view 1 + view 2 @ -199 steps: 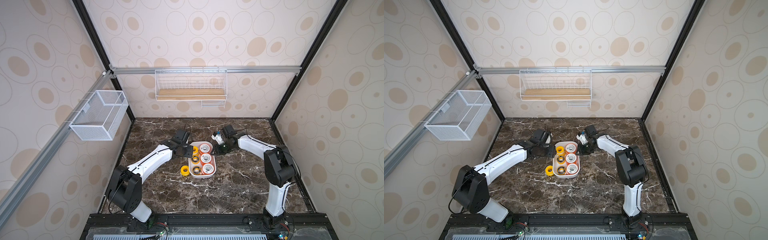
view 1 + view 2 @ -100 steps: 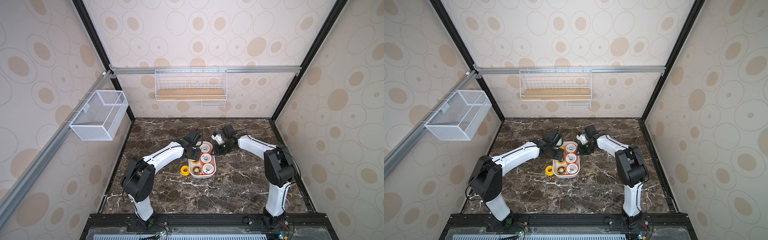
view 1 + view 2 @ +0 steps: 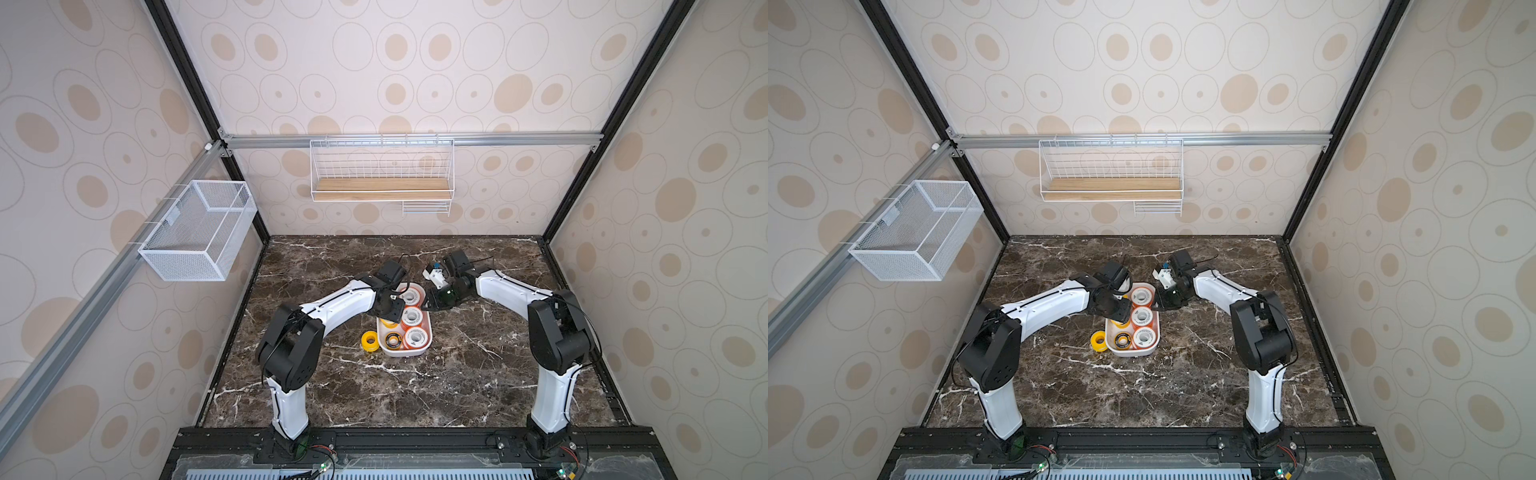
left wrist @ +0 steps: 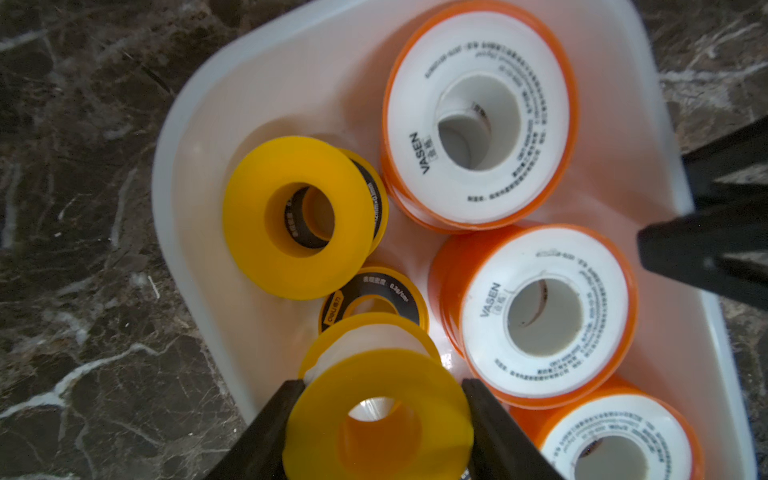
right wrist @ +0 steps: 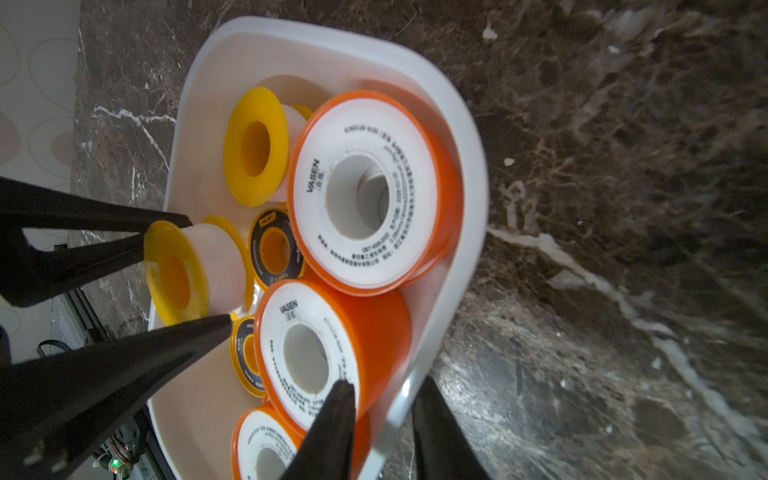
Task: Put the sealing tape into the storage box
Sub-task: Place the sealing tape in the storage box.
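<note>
The storage box (image 3: 405, 354) (image 3: 1129, 352) is a shallow white tub in the middle of the marble table. In it lie three orange-rimmed, white-faced sealing tape spools (image 3: 412, 316) (image 4: 478, 116) in one row. Beside them are a plain yellow spool (image 4: 291, 216) and black-ringed yellow ones (image 4: 374, 295). My left gripper (image 3: 390, 311) (image 4: 382, 386) hangs over the box's left row, shut on a plain yellow spool (image 4: 432, 399) (image 5: 178, 270). My right gripper (image 3: 432, 305) (image 5: 384, 384) is part open astride the box's right wall (image 5: 465, 208), one finger inside and one outside. One more yellow spool (image 3: 369, 340) (image 3: 1099, 340) lies on the table against the box's left side.
A white wire-mesh basket (image 3: 199, 232) hangs on the left wall rail. A wire shelf with a wooden base (image 3: 381, 183) hangs on the back wall. Patterned walls close in the table on three sides.
My left arm has swung right, carrying the yellow spool from the box's far left edge to above its left row. The right gripper has stayed on the box wall.
</note>
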Robot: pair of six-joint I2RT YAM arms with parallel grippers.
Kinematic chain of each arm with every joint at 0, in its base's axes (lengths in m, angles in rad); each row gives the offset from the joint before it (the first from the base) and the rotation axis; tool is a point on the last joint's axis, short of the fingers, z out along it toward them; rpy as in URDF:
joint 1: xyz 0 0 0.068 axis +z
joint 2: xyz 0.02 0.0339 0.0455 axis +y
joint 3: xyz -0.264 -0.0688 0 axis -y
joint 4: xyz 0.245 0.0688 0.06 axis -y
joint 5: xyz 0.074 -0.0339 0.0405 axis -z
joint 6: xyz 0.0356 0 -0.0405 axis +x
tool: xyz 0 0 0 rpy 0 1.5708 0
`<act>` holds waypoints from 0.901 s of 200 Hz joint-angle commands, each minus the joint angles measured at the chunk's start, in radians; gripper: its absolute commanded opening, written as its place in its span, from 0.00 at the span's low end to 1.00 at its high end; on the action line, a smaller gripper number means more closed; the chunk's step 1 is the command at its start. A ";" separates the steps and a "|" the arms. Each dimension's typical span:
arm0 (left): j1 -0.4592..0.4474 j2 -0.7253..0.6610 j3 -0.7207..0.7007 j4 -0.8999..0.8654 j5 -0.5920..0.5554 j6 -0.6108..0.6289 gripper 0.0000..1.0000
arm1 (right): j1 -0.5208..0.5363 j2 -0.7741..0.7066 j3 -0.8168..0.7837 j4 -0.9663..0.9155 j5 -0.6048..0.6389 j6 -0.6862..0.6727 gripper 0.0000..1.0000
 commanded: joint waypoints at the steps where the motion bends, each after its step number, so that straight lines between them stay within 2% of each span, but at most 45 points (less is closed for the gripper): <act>1: -0.006 0.008 0.037 -0.028 0.000 0.017 0.61 | 0.009 -0.013 0.006 -0.025 -0.009 -0.013 0.29; 109: -0.006 0.050 0.038 -0.005 -0.043 0.001 0.62 | 0.009 -0.011 0.004 -0.032 -0.006 -0.015 0.30; 180: -0.006 0.057 0.035 -0.003 -0.061 -0.009 0.67 | 0.009 -0.011 0.003 -0.037 -0.004 -0.018 0.31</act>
